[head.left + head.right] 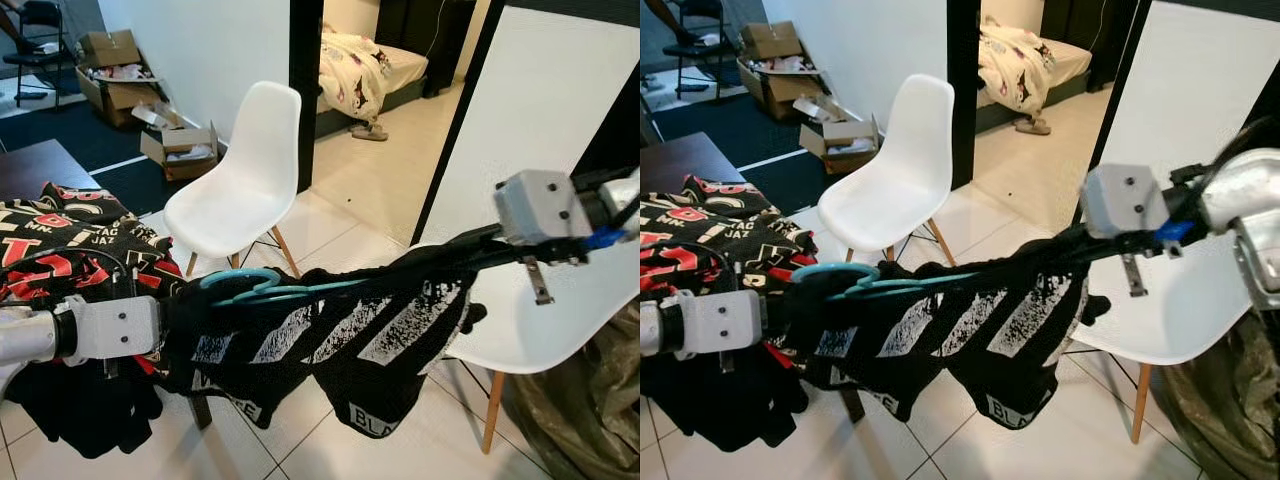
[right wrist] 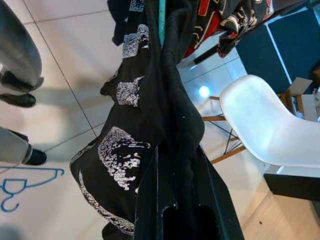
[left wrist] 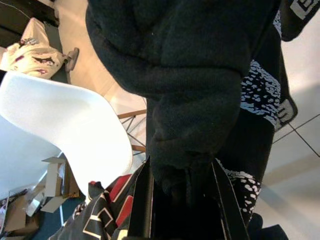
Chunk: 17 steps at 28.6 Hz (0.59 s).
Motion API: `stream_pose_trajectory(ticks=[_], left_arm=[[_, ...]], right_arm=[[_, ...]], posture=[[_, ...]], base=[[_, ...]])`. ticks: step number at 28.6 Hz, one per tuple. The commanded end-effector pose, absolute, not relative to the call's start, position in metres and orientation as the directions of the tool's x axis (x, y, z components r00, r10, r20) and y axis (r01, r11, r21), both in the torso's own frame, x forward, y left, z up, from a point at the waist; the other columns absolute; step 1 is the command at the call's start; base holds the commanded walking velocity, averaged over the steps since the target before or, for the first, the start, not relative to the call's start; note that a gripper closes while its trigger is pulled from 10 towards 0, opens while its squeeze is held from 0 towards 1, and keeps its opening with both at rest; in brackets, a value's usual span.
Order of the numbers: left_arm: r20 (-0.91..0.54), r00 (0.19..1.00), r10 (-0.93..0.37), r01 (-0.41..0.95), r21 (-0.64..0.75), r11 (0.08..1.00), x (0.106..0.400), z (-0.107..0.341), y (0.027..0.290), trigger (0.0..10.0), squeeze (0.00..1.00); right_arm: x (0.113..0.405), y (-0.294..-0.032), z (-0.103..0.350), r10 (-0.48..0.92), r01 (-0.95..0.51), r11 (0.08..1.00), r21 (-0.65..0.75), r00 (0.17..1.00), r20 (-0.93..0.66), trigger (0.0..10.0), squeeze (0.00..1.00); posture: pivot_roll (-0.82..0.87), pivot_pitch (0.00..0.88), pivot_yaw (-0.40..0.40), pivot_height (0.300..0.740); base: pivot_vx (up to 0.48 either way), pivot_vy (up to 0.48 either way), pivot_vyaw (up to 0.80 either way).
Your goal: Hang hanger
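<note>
Pale floor tiles run beneath both grippers towards a doorway beyond them, with a bed in the far room, cardboard boxes by the wall and two white chairs behind the arms. The black garment, its white print ending in letters that read "BLA", hangs stretched between the grippers over the teal hanger. The left gripper is closed on the garment's one end just beside the hanger's hook, the right gripper is clamped on the other end, and a red-and-black printed cloth lies heaped behind the left one.
</note>
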<state>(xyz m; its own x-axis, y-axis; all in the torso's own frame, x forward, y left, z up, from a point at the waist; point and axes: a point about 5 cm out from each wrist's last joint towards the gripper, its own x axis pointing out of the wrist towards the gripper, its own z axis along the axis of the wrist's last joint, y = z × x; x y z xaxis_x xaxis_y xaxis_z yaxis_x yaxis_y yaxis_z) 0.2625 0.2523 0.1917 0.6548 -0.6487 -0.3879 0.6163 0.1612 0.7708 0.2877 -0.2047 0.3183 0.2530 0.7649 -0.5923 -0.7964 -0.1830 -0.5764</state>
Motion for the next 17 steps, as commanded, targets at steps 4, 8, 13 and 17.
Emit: stream_pose_trajectory(ticks=[4,8,13,17], left_arm=[[-0.356,0.673,-0.648,0.6,0.775,0.197,0.269,0.189,0.245,10.0,0.0],[-0.321,0.677,-0.663,0.592,0.773,0.23,0.274,0.185,0.232,10.0,0.0],[-0.289,0.683,-0.671,0.584,0.768,0.264,0.282,0.174,0.212,10.0,0.0],[-0.27,0.678,-0.683,0.589,0.757,0.285,0.287,0.164,0.197,10.0,0.0]], right_arm=[[0.289,-0.182,0.314,0.75,-0.761,-0.253,-0.597,0.236,-0.618,0.0,0.0],[0.295,-0.165,0.314,0.791,-0.729,-0.227,-0.646,0.248,-0.559,0.0,0.0],[0.299,-0.147,0.326,0.875,-0.7,-0.14,-0.7,0.243,-0.418,0.0,0.0],[0.296,-0.134,0.33,0.914,-0.709,-0.111,-0.697,0.202,-0.351,0.0,0.0]], posture=[[0.02,0.0,-0.036,0.74],[0.03,0.0,-0.033,0.74],[0.02,0.0,-0.039,0.74],[0.01,0.0,-0.039,0.74]], base=[[0.0,0.0,0.0],[0.0,0.0,0.0],[0.0,0.0,0.0],[0.0,0.0,0.0]])
